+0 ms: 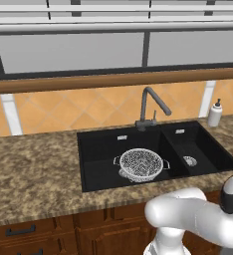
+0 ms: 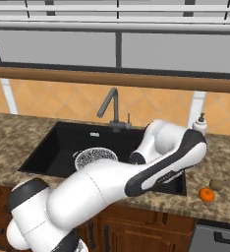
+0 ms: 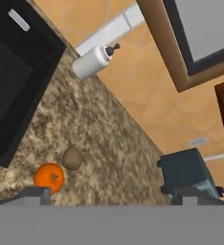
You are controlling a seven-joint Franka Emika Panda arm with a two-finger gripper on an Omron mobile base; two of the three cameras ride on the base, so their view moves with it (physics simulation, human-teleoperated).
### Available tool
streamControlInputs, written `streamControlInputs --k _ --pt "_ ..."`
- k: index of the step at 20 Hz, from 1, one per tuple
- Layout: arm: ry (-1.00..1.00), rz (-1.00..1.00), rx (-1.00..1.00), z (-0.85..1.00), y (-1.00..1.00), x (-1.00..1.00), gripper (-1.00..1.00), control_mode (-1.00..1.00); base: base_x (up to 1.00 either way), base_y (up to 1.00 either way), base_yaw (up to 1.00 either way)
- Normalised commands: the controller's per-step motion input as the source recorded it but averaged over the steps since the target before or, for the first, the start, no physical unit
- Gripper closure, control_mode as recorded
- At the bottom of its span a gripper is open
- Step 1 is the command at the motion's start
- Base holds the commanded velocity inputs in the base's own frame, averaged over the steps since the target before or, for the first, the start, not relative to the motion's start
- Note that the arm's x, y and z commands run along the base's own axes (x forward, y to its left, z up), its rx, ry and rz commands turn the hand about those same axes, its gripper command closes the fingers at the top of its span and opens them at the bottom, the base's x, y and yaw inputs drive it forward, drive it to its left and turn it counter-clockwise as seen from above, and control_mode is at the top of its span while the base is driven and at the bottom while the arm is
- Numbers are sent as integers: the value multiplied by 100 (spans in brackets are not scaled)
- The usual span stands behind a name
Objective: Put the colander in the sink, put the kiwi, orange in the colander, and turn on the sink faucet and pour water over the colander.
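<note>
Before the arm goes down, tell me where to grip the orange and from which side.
Grip the orange across its round middle, coming from above. It is a small ball on the counter with the kiwi close beside it, so the fingers are probably best placed on the two sides that face away from the kiwi. The gripper is open.

No text, label, brand, number or sign can be read on anything in these views.
</note>
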Motion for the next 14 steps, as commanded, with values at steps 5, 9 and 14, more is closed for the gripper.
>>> streamControlInputs --k 5,9,14 --pt "41 5 41 20 -51 -4 -100 -100 0 0 0" --pt "2 0 20 4 -28 -17 -100 -100 0 0 0" --pt "22 0 21 40 -22 -11 -100 -100 0 0 0"
